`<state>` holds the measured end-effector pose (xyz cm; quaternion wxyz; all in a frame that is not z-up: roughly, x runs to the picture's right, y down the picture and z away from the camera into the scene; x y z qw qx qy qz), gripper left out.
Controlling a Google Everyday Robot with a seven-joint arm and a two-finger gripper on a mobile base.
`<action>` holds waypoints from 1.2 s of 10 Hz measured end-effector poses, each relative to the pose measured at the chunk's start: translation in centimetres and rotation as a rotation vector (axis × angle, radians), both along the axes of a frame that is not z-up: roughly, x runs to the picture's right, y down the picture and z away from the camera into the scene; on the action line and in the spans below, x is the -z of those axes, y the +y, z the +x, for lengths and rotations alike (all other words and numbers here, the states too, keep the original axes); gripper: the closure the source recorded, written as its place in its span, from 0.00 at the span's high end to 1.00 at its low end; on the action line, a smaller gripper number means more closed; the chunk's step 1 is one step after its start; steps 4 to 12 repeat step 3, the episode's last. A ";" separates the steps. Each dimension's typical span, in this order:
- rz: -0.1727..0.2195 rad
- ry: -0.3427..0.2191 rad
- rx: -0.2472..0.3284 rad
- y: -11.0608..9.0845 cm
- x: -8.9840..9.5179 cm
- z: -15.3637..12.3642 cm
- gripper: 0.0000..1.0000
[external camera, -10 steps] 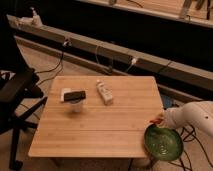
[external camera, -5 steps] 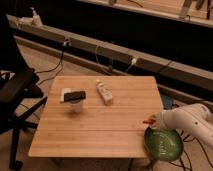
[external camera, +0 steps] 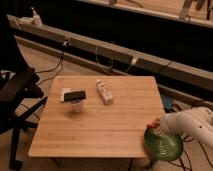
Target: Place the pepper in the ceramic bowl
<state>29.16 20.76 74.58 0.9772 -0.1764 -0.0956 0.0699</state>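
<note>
Gripper (external camera: pixel 159 125), closure cannot be told, has advanced to ceramic bowl (external camera: pixel 163 144) rim; whether bearing pepper (external camera: pixel 153 123) cannot be told.

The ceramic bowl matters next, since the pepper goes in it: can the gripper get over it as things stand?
Probably yes. The gripper is at the table's right front corner, whether or not it bears the pepper, just above the ceramic bowl's near rim, with nothing between them.

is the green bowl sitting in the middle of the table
No, the ceramic bowl sits at the table's front right corner, overhanging the edge, with the gripper and pepper at its rim.
</note>
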 end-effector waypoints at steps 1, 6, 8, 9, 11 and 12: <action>-0.015 0.008 -0.003 0.3 0.1 0.8 0.79; -0.001 0.004 -0.003 0.4 -0.2 1.2 0.63; -0.001 0.004 -0.003 0.4 -0.2 1.2 0.63; -0.001 0.004 -0.003 0.4 -0.2 1.2 0.63; -0.001 0.004 -0.003 0.4 -0.2 1.2 0.63; -0.001 0.004 -0.003 0.4 -0.2 1.2 0.63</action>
